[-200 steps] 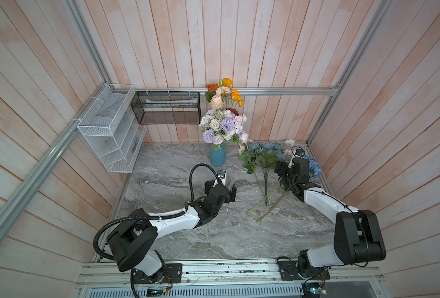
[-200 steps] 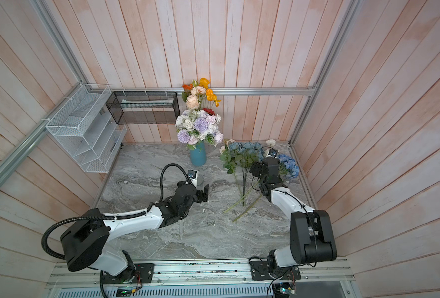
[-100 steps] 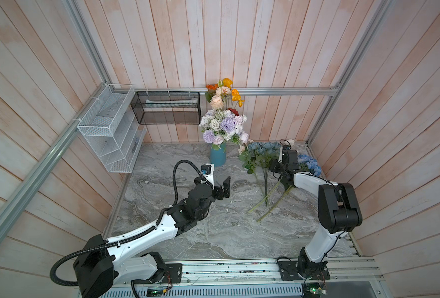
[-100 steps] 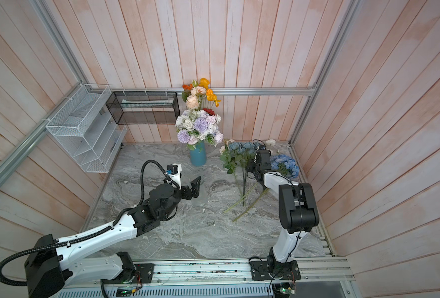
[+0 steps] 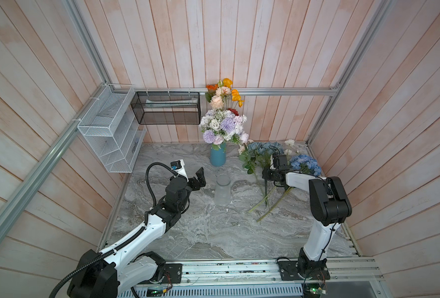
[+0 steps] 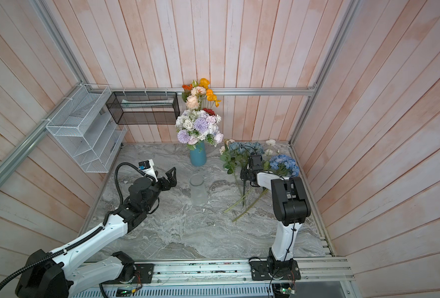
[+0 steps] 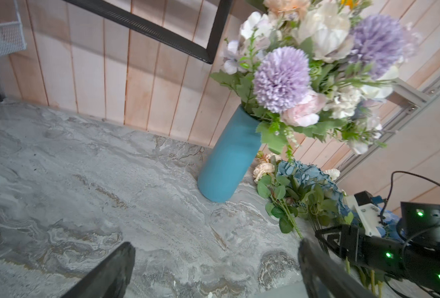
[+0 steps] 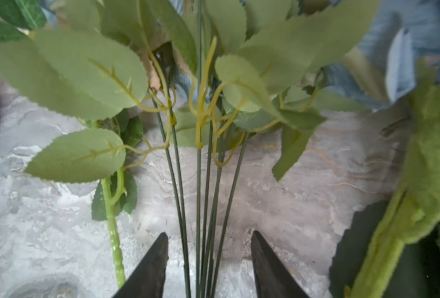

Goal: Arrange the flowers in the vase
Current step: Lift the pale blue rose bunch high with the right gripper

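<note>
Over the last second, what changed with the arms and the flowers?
The left gripper, open, pulled back leftward from the glass vase, which now stands uncovered and empty. The right arm reached down and the right gripper slid left over the loose flowers; its fingers now straddle the thin stems, not clamped. Nothing was picked up. The blue vase, its bouquet and the loose flowers are unchanged.

Vases 2: blue vase [image 5: 217,158], clear glass vase [image 5: 222,191] just in front of it. Blue hydrangea clusters [image 5: 304,163] 2 — loose, right of blue vase. Wall baskets 2 — white wire basket [image 5: 110,129], black mesh basket [image 5: 166,109], left of blue vase. Robot arms [image 5: 151,227] 2.
</note>
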You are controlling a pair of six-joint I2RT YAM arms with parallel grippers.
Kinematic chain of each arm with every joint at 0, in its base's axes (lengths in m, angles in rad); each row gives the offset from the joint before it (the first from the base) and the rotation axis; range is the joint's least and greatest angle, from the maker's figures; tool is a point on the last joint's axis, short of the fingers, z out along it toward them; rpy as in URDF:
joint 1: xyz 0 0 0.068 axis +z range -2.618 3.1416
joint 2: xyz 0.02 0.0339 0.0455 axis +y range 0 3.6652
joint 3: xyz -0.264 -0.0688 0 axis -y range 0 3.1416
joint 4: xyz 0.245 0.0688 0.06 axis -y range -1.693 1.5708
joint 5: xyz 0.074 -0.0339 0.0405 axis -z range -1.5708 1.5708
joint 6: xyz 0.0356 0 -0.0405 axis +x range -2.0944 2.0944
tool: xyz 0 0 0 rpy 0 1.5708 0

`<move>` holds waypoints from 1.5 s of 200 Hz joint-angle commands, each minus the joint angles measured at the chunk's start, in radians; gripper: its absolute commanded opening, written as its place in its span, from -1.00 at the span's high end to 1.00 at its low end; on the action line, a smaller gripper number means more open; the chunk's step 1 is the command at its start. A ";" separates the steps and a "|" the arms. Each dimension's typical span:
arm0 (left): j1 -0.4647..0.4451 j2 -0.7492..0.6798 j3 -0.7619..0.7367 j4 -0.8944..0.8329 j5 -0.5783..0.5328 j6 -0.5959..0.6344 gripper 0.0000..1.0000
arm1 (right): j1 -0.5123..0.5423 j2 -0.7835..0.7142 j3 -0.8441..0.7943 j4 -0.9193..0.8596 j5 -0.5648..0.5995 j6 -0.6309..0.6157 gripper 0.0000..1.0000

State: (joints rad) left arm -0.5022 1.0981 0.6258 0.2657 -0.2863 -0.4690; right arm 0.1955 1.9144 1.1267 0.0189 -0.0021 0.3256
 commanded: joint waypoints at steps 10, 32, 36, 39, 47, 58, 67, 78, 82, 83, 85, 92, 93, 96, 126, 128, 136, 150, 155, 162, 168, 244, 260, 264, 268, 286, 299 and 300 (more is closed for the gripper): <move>0.017 0.018 -0.025 0.050 0.085 -0.099 -1.00 | 0.007 0.036 -0.002 -0.032 -0.006 0.024 0.12; 0.017 0.026 -0.032 0.046 0.111 -0.120 -1.00 | 0.010 0.050 -0.001 -0.030 -0.020 0.030 0.19; 0.017 0.028 -0.034 0.044 0.113 -0.123 -1.00 | 0.010 0.053 -0.001 -0.030 -0.020 0.030 0.20; 0.017 0.028 -0.035 0.043 0.113 -0.124 -1.00 | 0.010 0.055 -0.001 -0.030 -0.019 0.030 0.20; 0.017 0.025 -0.037 0.040 0.116 -0.128 -1.00 | 0.010 0.059 -0.001 -0.031 -0.016 0.031 0.21; 0.017 0.024 -0.040 0.039 0.117 -0.132 -1.00 | 0.012 0.064 -0.002 -0.029 -0.015 0.035 0.23; 0.017 0.022 -0.043 0.040 0.117 -0.134 -1.00 | 0.012 0.069 -0.004 -0.025 -0.018 0.035 0.31; 0.017 0.020 -0.042 0.040 0.116 -0.135 -1.00 | 0.012 0.073 -0.004 -0.023 -0.024 0.033 0.49; 0.017 0.020 -0.042 0.040 0.116 -0.135 -1.00 | 0.012 0.075 -0.003 -0.021 -0.028 0.030 0.56; 0.017 0.020 -0.042 0.040 0.116 -0.135 -1.00 | 0.012 0.075 -0.004 -0.021 -0.030 0.030 0.57; 0.017 0.019 -0.043 0.040 0.115 -0.135 -1.00 | 0.011 0.075 -0.003 -0.021 -0.031 0.030 0.61; 0.017 0.019 -0.042 0.040 0.116 -0.135 -1.00 | 0.012 0.077 -0.002 -0.020 -0.036 0.025 0.76; 0.017 0.020 -0.042 0.040 0.116 -0.135 -1.00 | 0.012 0.077 -0.002 -0.020 -0.036 0.025 0.79; 0.017 0.020 -0.043 0.040 0.116 -0.135 -1.00 | 0.012 0.077 -0.001 -0.019 -0.037 0.021 0.86; 0.018 0.022 -0.043 0.040 0.121 -0.138 -1.00 | 0.012 0.063 -0.001 -0.024 -0.021 0.005 1.00; 0.019 0.023 -0.043 0.040 0.121 -0.138 -1.00 | 0.011 0.060 -0.002 -0.025 -0.020 0.004 1.00; 0.019 0.023 -0.043 0.041 0.122 -0.138 -1.00 | 0.011 0.049 -0.004 -0.023 -0.009 0.001 1.00; 0.019 0.025 -0.043 0.041 0.124 -0.136 -1.00 | 0.010 0.022 -0.009 -0.023 0.000 -0.001 1.00; 0.019 0.025 -0.042 0.041 0.124 -0.133 -1.00 | 0.010 0.009 -0.012 -0.021 0.001 -0.001 1.00; 0.019 0.026 -0.043 0.043 0.130 -0.127 -1.00 | 0.009 -0.012 -0.021 -0.013 0.002 0.000 1.00; 0.019 0.027 -0.042 0.045 0.138 -0.119 -1.00 | 0.009 -0.032 -0.029 -0.003 0.002 0.002 1.00; 0.019 0.075 0.004 0.053 0.281 -0.043 -1.00 | 0.004 -0.362 -0.204 0.231 0.049 -0.010 1.00; 0.018 0.087 0.010 0.056 0.303 -0.042 -1.00 | 0.004 -0.418 -0.241 0.298 0.087 -0.027 1.00; 0.018 0.090 0.012 0.057 0.308 -0.042 -1.00 | 0.004 -0.430 -0.251 0.319 0.094 -0.036 1.00; 0.019 0.093 0.014 0.058 0.313 -0.042 -1.00 | 0.004 -0.443 -0.258 0.337 0.097 -0.043 1.00; 0.019 0.101 0.022 0.056 0.329 -0.039 -1.00 | 0.004 -0.488 -0.274 0.398 0.116 -0.078 1.00; 0.018 0.100 0.025 0.058 0.336 -0.036 -1.00 | 0.004 -0.507 -0.268 0.422 0.132 -0.099 1.00; 0.019 0.100 0.025 0.058 0.336 -0.036 -1.00 | 0.004 -0.509 -0.268 0.423 0.133 -0.101 1.00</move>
State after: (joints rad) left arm -0.4870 1.1934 0.6163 0.3099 0.0090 -0.5262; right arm 0.2012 1.4471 0.8608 0.3065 0.0719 0.2859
